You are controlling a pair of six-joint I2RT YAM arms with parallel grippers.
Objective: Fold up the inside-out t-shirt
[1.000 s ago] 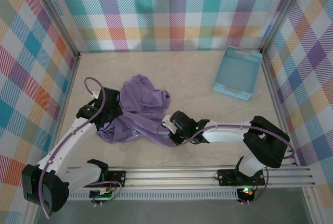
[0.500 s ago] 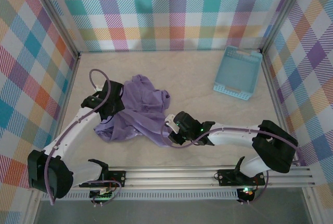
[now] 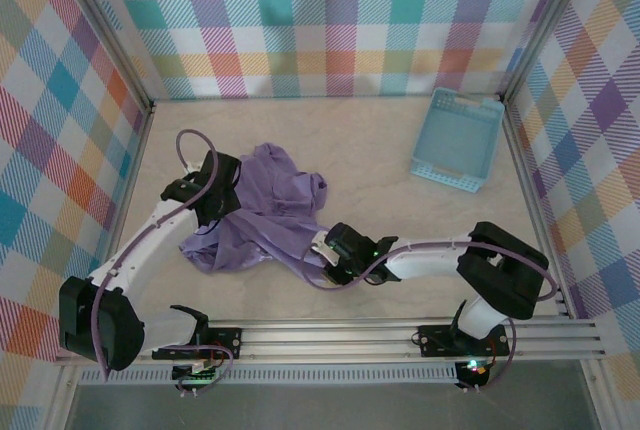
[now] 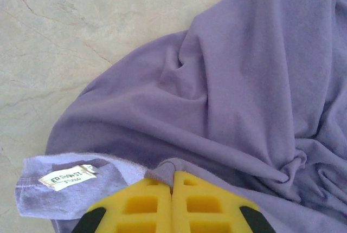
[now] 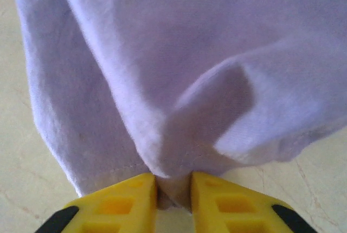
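On table (image 3: 400, 210), crumpled t-shirt (image 3: 275, 200), left gripper (image 4: 172, 178) clamped on it, right gripper closing on it

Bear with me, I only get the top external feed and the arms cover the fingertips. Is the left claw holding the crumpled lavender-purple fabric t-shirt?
Observer: Yes, the left claw is shut on a fold of the lavender-purple fabric t-shirt.
Operator: And the other one?
Observer: The right claw is closing on a shirt corner, its fingers still parted.
Operator: Is it inside out?
Observer: Likely; a small white rectangular label shows beside the left claw.
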